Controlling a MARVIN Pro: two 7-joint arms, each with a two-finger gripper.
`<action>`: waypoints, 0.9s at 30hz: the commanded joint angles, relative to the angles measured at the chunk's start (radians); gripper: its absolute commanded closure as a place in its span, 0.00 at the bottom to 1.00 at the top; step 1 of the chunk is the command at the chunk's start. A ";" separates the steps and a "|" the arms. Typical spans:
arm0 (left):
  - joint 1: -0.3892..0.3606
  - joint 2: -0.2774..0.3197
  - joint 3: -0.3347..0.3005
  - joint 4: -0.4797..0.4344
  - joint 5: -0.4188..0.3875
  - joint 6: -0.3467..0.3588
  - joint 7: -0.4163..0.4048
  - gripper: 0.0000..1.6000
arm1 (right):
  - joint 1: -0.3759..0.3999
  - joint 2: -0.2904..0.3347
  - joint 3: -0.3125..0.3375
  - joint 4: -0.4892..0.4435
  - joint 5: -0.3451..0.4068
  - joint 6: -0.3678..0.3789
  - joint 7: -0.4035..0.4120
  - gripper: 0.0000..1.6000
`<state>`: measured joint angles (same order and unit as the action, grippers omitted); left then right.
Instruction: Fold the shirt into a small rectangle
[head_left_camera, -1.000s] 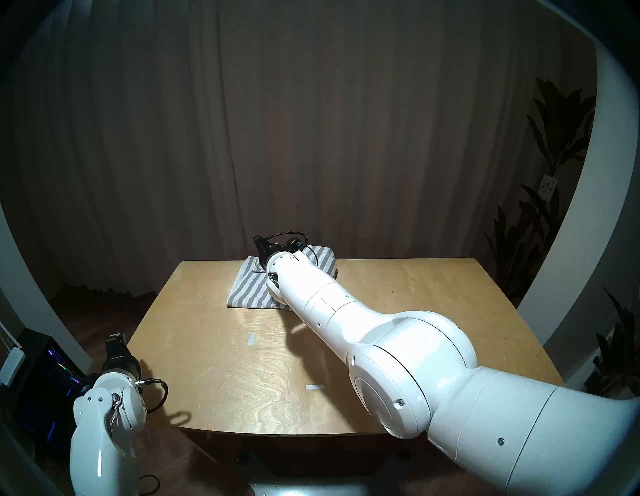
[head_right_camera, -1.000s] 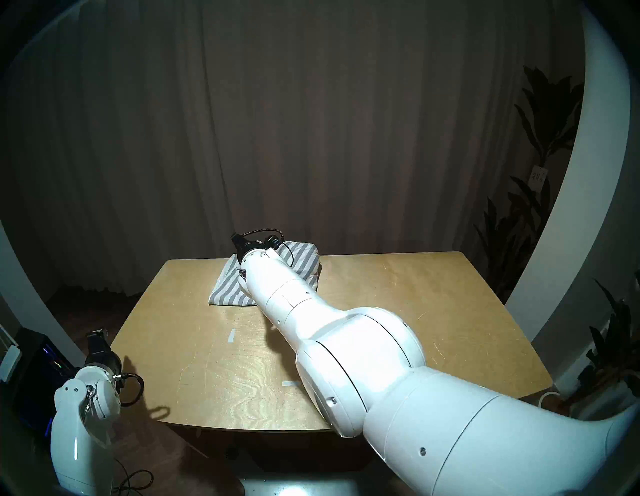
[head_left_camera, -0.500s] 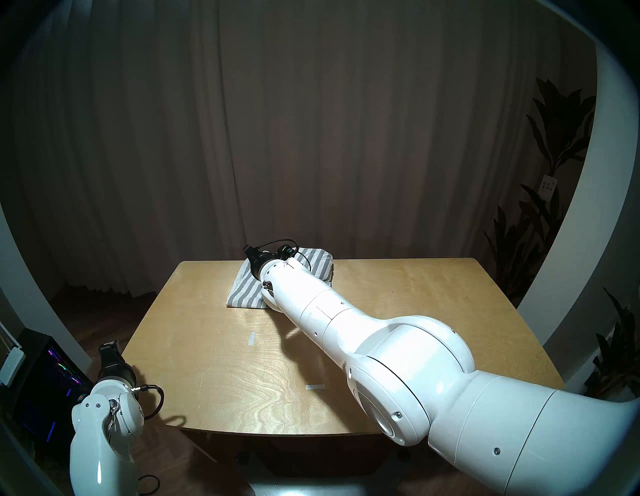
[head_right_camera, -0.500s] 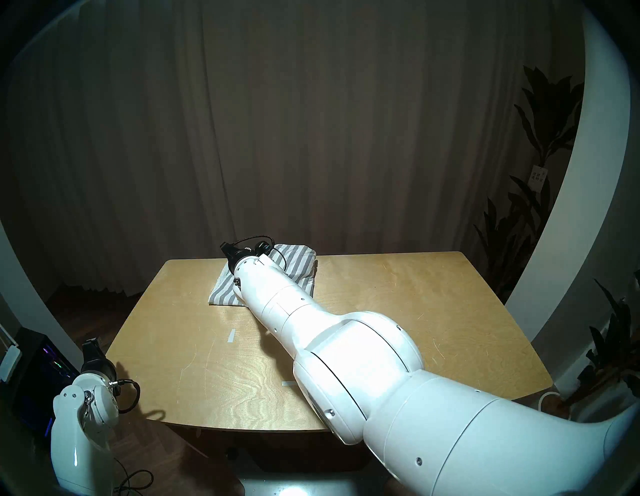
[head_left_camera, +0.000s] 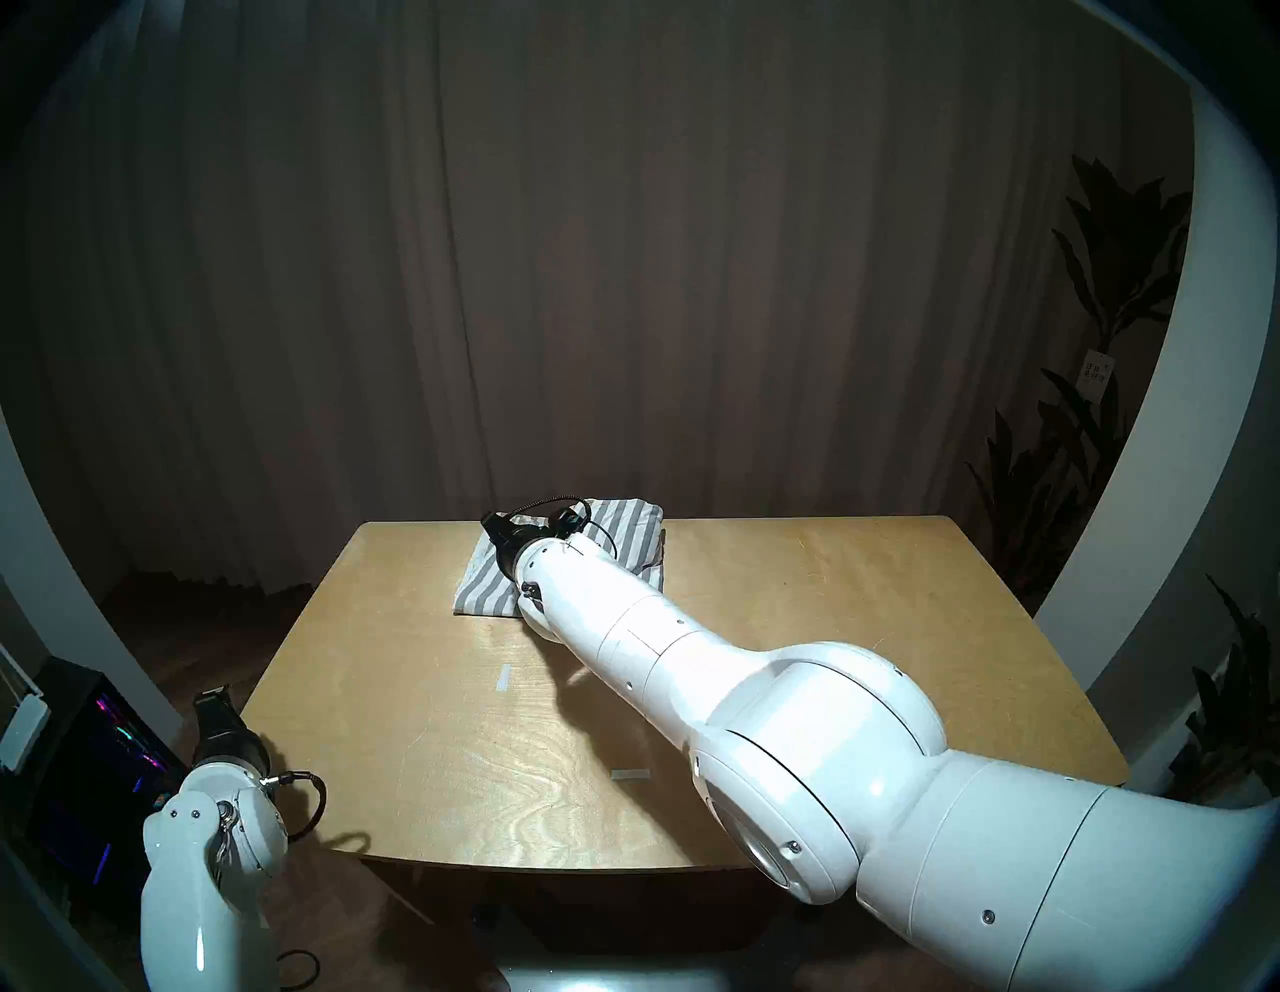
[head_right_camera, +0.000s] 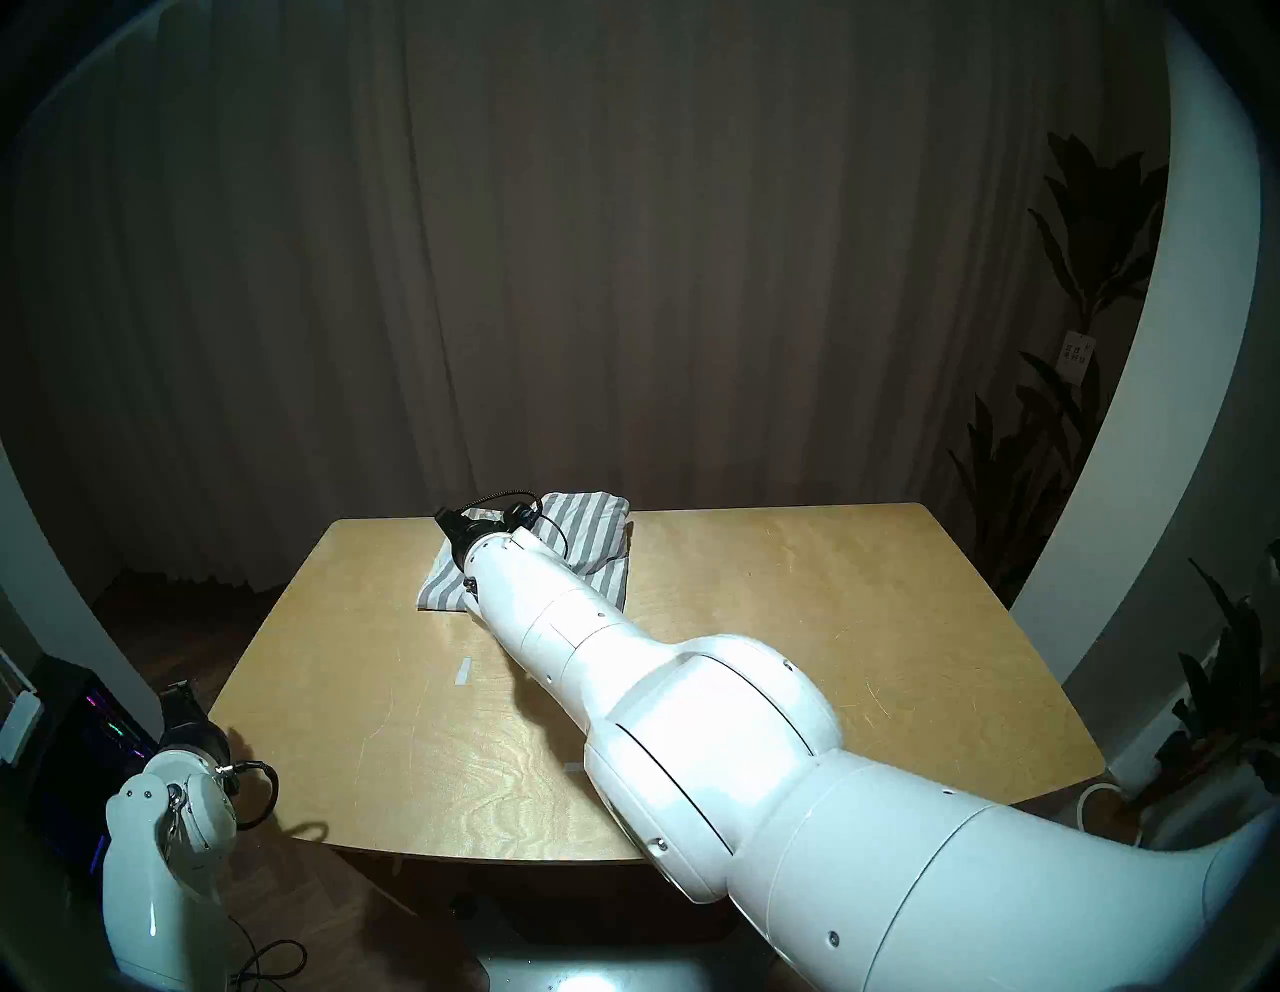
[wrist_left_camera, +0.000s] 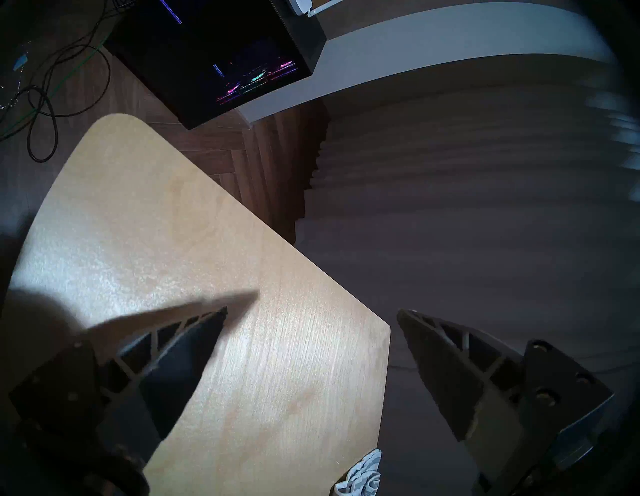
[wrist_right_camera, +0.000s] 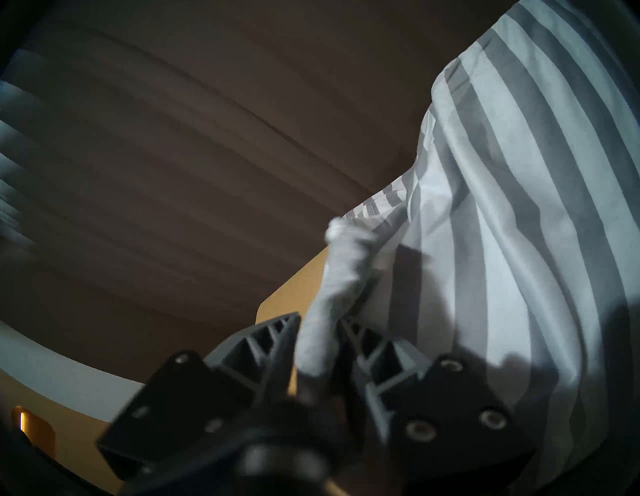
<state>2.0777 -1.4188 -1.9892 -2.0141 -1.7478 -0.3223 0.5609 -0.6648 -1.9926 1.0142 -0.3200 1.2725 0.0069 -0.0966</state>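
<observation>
The grey and white striped shirt (head_left_camera: 485, 589) lies folded at the table's far edge, partly hidden behind my right arm. My right gripper (head_left_camera: 493, 523) is low over the shirt's far left corner. In the right wrist view, a bunched fold of the shirt (wrist_right_camera: 519, 173) fills the narrow gap between the right gripper's (wrist_right_camera: 318, 322) fingers; that picture is blurred. My left gripper (head_left_camera: 211, 693) hangs open and empty beside the table's near left corner. The left wrist view shows this gripper (wrist_left_camera: 311, 311) with wide-apart fingers and a scrap of shirt (wrist_left_camera: 363, 474) at the bottom edge.
The wooden table (head_left_camera: 415, 762) carries two short strips of white tape (head_left_camera: 503, 677). A dark computer case with coloured lights (head_left_camera: 104, 748) stands on the floor at the left. Curtains hang behind the table and plants (head_left_camera: 1080, 429) stand at the right.
My right gripper has moved left and lower across the shirt's far edge, with cloth in it. My left gripper has barely moved.
</observation>
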 joint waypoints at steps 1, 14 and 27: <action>-0.006 0.003 -0.001 -0.025 0.005 -0.002 -0.013 0.00 | 0.018 -0.015 -0.010 -0.013 0.014 -0.011 -0.002 0.00; -0.016 0.008 0.009 -0.045 0.014 -0.002 -0.025 0.00 | 0.070 -0.015 -0.007 -0.031 0.063 -0.024 -0.005 0.00; -0.033 0.021 0.042 -0.048 0.025 0.013 -0.037 0.00 | 0.113 0.045 0.034 0.029 0.083 -0.048 0.025 0.00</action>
<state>2.0600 -1.4123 -1.9537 -2.0411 -1.7304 -0.3183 0.5407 -0.5966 -1.9881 1.0330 -0.3054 1.3513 -0.0295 -0.0971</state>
